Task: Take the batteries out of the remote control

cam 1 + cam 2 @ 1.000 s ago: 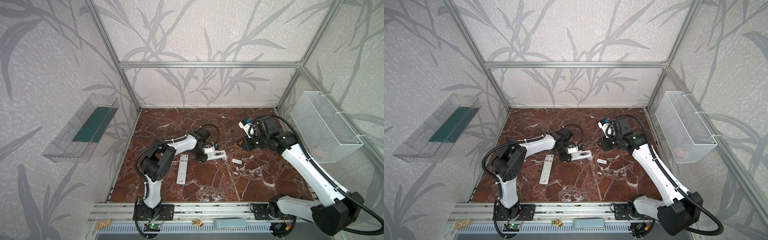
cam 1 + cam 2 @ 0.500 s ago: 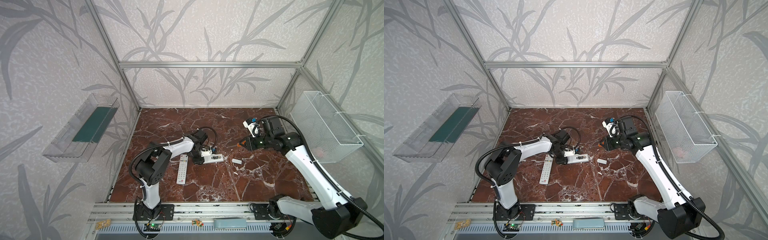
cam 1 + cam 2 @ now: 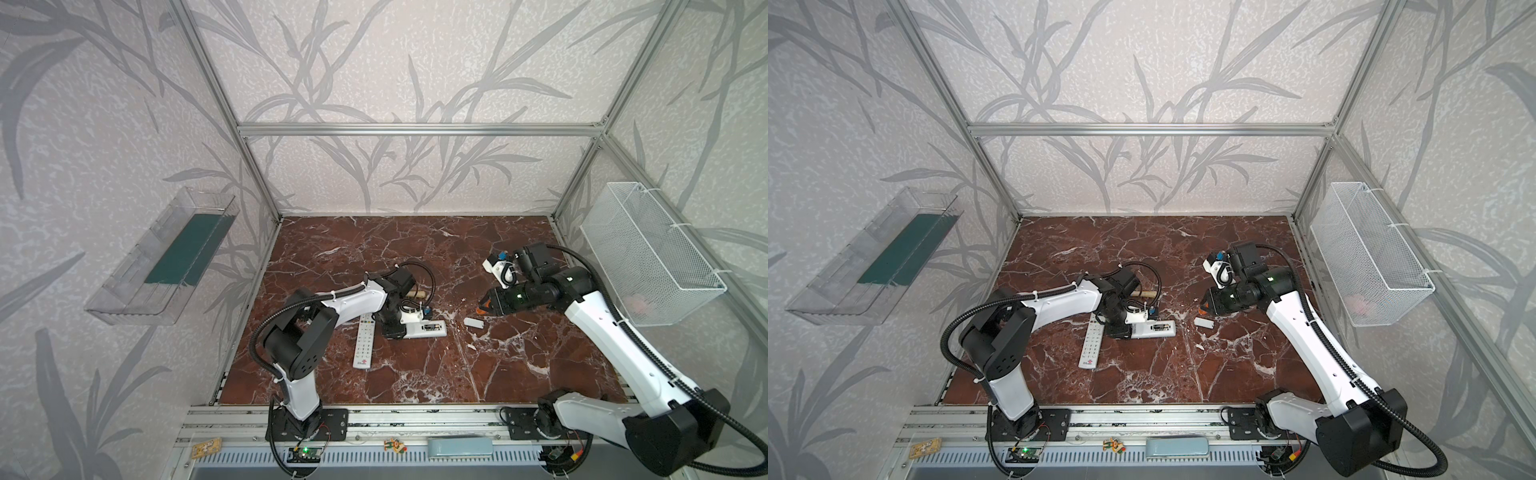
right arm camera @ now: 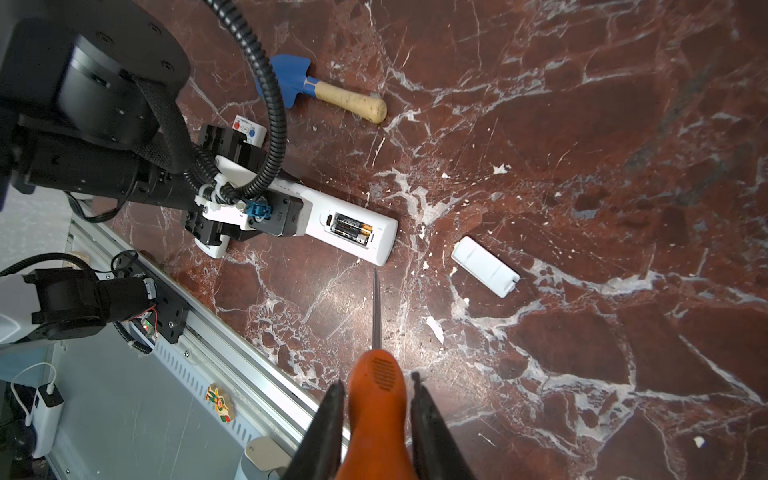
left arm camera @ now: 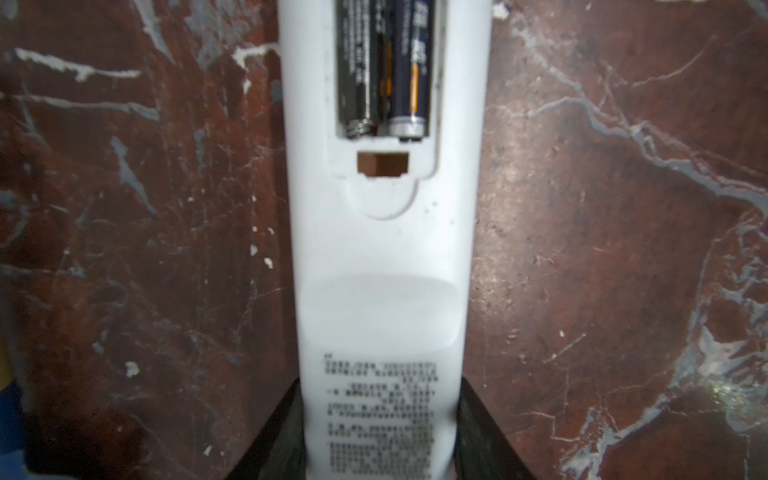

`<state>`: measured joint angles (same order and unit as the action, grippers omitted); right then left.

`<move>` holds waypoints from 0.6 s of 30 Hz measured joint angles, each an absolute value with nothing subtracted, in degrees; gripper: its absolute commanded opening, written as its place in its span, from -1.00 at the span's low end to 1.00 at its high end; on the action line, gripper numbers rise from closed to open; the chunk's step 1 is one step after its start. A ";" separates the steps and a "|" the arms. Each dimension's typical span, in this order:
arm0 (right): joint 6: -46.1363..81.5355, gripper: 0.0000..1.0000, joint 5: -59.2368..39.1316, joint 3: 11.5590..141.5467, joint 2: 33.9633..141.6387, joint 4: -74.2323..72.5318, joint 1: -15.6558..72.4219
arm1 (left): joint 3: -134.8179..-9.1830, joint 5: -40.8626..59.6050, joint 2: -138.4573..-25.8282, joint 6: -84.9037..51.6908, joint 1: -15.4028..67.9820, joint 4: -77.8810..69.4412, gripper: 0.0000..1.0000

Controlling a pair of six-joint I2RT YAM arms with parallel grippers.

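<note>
While the left hand (image 5: 380, 415) grips the remote (image 5: 380, 257), batteries (image 5: 384, 70) seated just beyond it, right hand (image 4: 376, 388) clenching screwdriver (image 4: 374, 432)

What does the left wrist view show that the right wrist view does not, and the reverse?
Only left wrist: the printed label and the spring on the back of the remote. Only right wrist: the screwdriver in the right gripper and the loose cover. Both: the remote, held by the left gripper, with two batteries in its open compartment, on the table.
</note>
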<state>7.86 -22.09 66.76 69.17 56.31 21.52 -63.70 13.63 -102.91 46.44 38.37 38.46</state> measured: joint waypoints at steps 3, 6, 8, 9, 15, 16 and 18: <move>8.36 -0.95 -21.50 66.70 70.26 56.95 22.94 | -63.02 13.91 -102.85 46.41 38.44 38.04 -0.35; 8.97 -0.95 -21.52 66.04 71.00 56.86 23.14 | -62.85 14.00 -102.85 46.35 38.52 37.89 -0.35; 9.52 -0.95 -21.54 65.21 71.16 56.75 23.29 | -62.83 14.00 -102.85 46.33 38.59 37.89 -0.35; 9.76 -0.95 -21.61 64.62 71.22 56.64 23.33 | -62.85 14.00 -102.85 46.33 38.61 37.89 -0.35; 10.94 -0.95 -23.14 61.98 72.62 54.78 23.86 | -62.83 13.82 -102.85 46.28 38.96 37.89 -0.35; 11.05 -0.95 -23.35 61.73 73.01 54.22 24.03 | -62.83 13.76 -102.85 46.28 39.07 37.91 -0.35; 11.20 -0.95 -23.66 61.65 73.71 53.47 24.25 | -62.83 13.56 -102.85 46.26 39.35 37.91 -0.36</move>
